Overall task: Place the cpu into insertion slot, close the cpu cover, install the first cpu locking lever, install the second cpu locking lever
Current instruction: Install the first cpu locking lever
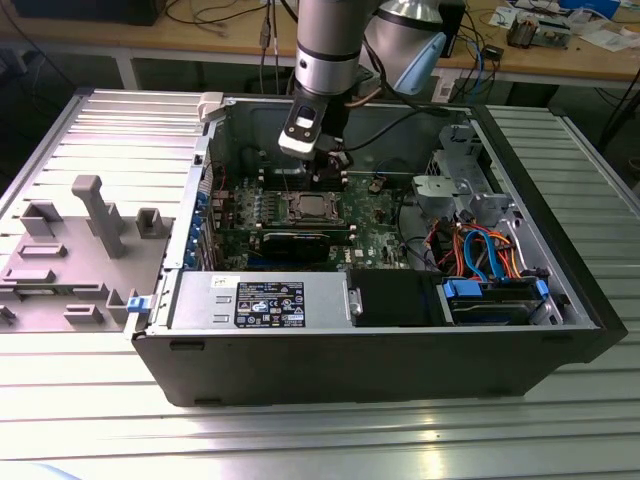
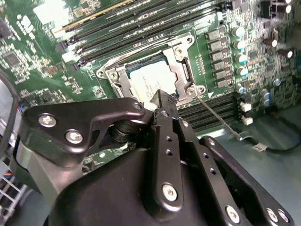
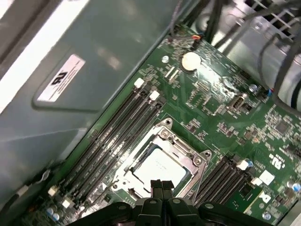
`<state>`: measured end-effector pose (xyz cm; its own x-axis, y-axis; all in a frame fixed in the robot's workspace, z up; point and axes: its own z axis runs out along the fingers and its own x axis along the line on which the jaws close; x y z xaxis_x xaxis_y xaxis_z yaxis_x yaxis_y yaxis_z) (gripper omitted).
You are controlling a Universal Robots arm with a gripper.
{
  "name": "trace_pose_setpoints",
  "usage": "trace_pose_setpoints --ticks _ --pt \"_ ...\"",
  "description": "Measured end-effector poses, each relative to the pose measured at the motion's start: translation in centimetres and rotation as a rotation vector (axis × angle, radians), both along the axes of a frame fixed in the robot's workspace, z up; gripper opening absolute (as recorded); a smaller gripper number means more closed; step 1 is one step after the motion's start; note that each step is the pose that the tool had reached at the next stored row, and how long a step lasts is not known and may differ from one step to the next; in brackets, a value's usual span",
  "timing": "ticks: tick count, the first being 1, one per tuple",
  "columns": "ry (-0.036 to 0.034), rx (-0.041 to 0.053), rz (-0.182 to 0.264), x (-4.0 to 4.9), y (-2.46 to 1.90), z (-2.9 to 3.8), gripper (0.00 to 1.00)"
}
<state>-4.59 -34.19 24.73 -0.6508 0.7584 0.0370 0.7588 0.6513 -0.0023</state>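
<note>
The cpu (image 2: 149,81) lies flat in the insertion slot, its silver top showing through the window of the cpu cover (image 2: 181,66). The cover (image 3: 188,157) lies down flat around the chip (image 3: 160,167), and the slot's pins are hidden beneath. A thin metal locking lever (image 2: 217,118) sticks out from one socket corner across the dark memory slots. My gripper (image 3: 162,186) hangs just above the socket's edge, fingertips pressed together and holding nothing. In the exterior view the gripper (image 1: 328,165) sits low inside the open case, behind the socket (image 1: 311,207).
Long black memory slots (image 3: 117,127) flank the socket on both sides. A round coin battery (image 3: 190,61) sits farther off on the board. The case wall (image 3: 94,56) rises close by. A drive cage with blue and orange cables (image 1: 480,255) and a grey fixture (image 1: 90,215) stand nearby.
</note>
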Motion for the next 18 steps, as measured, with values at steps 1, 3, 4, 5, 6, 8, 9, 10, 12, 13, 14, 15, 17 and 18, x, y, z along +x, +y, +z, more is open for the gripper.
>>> trace_pose_setpoints --ticks 1,3,4,5,6,8,9,10,12,13,14,15,17,18 --pt "-0.0001 0.0002 0.031 0.01 0.00 -0.01 0.11" --pt "0.0000 0.0001 0.032 0.02 0.00 -0.01 0.11" --pt "0.0000 0.0001 0.032 0.02 0.00 0.00 0.11" --pt "0.0000 0.0001 0.032 0.02 0.00 0.00 0.11" --pt "0.0000 0.0001 0.032 0.02 0.00 -0.01 0.11" --pt "0.0000 0.0001 0.032 0.02 0.00 -0.01 0.11" --pt "0.0000 0.0001 0.032 0.03 0.00 0.00 0.11" --pt "0.0000 0.0001 0.033 0.03 0.00 0.00 0.11" --pt "0.0000 0.0002 0.047 0.00 -0.04 -0.01 0.11" --pt "-0.0001 0.0002 0.053 0.00 -0.04 -0.01 0.11" --pt "-0.0001 0.0003 0.057 0.00 -0.04 -0.01 0.11" --pt "0.0000 0.0001 0.063 0.00 -0.04 -0.01 0.11" --pt "0.0000 0.0000 0.080 -0.01 -0.04 0.00 0.11" --pt "-0.0001 0.0000 0.106 -0.01 -0.04 0.00 0.11"
